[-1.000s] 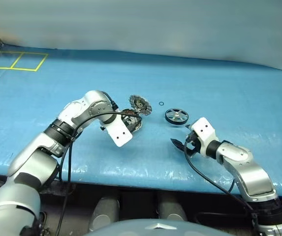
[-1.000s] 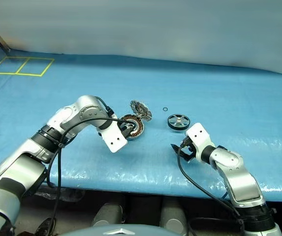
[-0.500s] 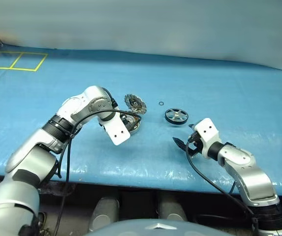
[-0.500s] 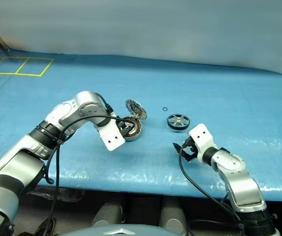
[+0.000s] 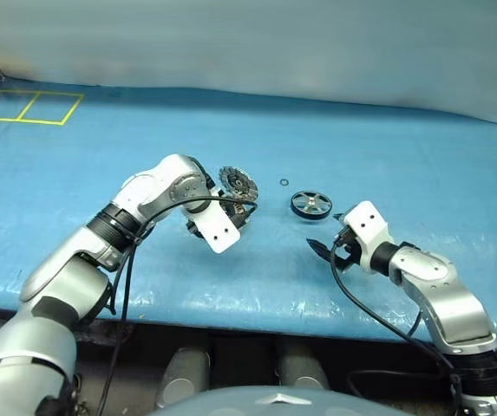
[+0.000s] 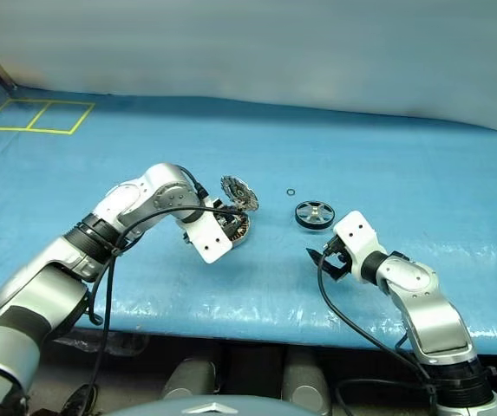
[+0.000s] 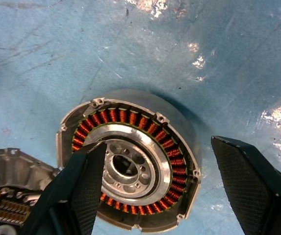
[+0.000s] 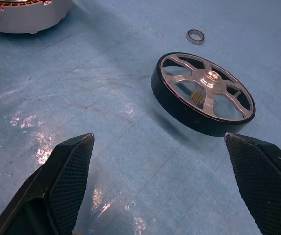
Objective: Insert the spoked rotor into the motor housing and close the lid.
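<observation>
The motor housing (image 7: 130,171) lies open on the blue sheet, its ring of copper windings showing. Its lid (image 5: 238,184) stands tilted up at the housing's far edge, inner face showing. My left gripper (image 7: 157,144) hangs open right above the housing; one finger (image 7: 84,186) overlaps the windings and the other stands clear of the rim. The spoked rotor (image 5: 311,204), dark rim and silver spokes, lies flat to the right of the housing. My right gripper (image 8: 159,139) is open and empty, low over the sheet just short of the rotor (image 8: 204,93).
A tiny silver ring (image 5: 284,183) lies on the sheet between the lid and the rotor. Yellow taped squares (image 5: 27,107) mark the far left corner. The table's front edge (image 5: 257,321) runs close below both arms.
My left gripper's fingers have spread apart over the housing. The lid has swung a little to the left and stays upright. The right arm has kept its place.
</observation>
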`<action>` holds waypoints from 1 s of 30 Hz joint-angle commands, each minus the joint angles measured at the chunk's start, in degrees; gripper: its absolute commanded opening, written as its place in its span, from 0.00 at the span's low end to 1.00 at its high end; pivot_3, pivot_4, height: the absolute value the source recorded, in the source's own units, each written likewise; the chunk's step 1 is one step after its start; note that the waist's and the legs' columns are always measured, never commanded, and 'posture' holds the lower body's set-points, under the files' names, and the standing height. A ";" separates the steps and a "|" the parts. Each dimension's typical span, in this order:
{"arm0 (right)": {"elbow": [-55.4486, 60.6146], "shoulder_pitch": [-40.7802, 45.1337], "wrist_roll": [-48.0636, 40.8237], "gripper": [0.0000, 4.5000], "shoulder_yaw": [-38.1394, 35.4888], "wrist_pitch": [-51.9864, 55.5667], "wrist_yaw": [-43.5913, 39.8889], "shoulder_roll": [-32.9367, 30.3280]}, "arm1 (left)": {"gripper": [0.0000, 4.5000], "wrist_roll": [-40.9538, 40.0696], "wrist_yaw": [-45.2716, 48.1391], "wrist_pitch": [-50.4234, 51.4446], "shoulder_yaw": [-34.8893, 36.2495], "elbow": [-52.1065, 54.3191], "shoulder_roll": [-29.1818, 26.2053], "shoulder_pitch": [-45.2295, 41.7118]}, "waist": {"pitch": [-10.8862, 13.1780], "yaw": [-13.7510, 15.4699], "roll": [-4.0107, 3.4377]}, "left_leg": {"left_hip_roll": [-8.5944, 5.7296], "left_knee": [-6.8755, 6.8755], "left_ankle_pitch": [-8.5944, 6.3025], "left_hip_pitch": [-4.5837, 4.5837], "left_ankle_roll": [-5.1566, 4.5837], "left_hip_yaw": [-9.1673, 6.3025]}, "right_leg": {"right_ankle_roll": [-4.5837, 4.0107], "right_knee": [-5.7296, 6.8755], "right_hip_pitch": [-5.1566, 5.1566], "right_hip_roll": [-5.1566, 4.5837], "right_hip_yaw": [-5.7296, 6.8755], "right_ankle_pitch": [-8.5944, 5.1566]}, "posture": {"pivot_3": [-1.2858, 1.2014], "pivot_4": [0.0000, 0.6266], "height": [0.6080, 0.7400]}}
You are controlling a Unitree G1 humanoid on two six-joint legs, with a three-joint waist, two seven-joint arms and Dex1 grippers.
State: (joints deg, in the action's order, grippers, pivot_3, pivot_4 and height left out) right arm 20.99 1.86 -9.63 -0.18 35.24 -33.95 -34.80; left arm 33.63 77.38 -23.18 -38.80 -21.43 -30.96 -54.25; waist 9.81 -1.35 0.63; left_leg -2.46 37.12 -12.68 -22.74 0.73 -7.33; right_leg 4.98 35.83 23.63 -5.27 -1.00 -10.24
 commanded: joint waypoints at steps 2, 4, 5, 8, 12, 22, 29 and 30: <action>1.90 0.73 -0.32 1.00 -0.35 -0.02 -0.35 -0.71 | 0.83 0.64 -0.86 -0.34 -0.74 -2.40 0.83 -0.44 | 0.00 0.04 0.00 | 0.00 0.00 0.00 0.01 0.00 0.00 | 0.00 0.01 -0.01 0.00 0.00 0.00 | 0.52 0.24 1.00; 2.05 0.68 -0.28 1.00 -0.17 0.05 -0.27 -0.62 | 0.83 1.26 -2.00 -0.95 -1.09 -4.21 1.34 -0.88 | 0.00 0.06 0.00 | 0.00 0.01 0.00 0.04 0.00 0.00 | 0.00 0.01 -0.04 0.00 0.00 0.00 | 0.52 0.24 1.00; 2.11 0.65 -0.27 1.00 -0.13 0.06 -0.22 -0.55 | 0.83 1.44 -2.38 -1.23 -1.24 -4.91 1.54 -1.03 | 0.00 0.10 0.00 | 0.00 0.02 0.00 0.06 0.00 0.00 | -0.02 0.01 -0.07 0.00 0.00 -0.01 | 0.52 0.24 1.00; 2.43 0.39 -0.20 1.00 -0.08 0.11 -0.05 -0.50 | 0.83 1.57 -2.48 -1.91 -1.53 -5.46 1.72 -0.91 | -0.01 0.14 -0.01 | 0.00 0.04 0.00 0.10 0.00 0.01 | -0.02 0.01 -0.11 -0.01 0.00 -0.02 | 0.52 0.24 1.00; 2.49 -0.09 -0.18 1.00 -0.30 0.04 0.04 -0.64 | 0.83 1.06 -1.38 -2.25 -1.16 -4.04 0.97 -0.42 | -0.01 0.16 -0.01 | 0.00 0.06 0.00 0.11 0.00 0.00 | -0.02 0.01 -0.13 -0.01 0.00 -0.01 | 0.52 0.24 1.00; 2.17 0.47 -0.12 1.00 0.30 0.54 -1.01 -1.82 | 0.83 1.27 -0.24 -1.87 -0.62 -0.91 -0.97 0.76 | -0.01 -0.06 -0.01 | 0.01 0.04 0.00 0.10 0.00 0.00 | -0.03 0.01 -0.10 0.00 0.00 -0.02 | 0.52 0.24 1.00; 0.95 2.40 -0.13 1.00 1.34 0.76 -2.73 -3.49 | 0.83 2.30 -1.78 -0.42 0.14 1.19 -1.64 1.42 | 0.00 -0.08 -0.01 | 0.01 0.05 0.00 0.10 0.00 0.01 | -0.04 0.02 -0.10 0.00 0.00 -0.02 | 0.52 0.24 1.00; 0.90 2.72 0.01 1.00 1.71 0.86 -2.95 -3.73 | 0.83 2.36 -2.03 -0.18 0.21 1.31 -1.67 1.56 | -0.01 -0.07 -0.01 | 0.01 0.05 0.00 0.10 0.00 0.01 | -0.04 0.01 -0.10 0.00 0.00 -0.02 | 0.52 0.24 1.00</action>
State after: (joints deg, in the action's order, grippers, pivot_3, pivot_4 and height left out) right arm 20.92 3.69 -9.57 1.70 35.76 -36.46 -37.87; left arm 35.36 75.45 -23.96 -38.73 -20.45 -31.94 -53.27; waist 9.80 -1.42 0.63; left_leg -2.45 37.17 -12.68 -22.63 0.73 -7.32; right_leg 4.94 35.85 23.52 -5.27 -1.00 -10.26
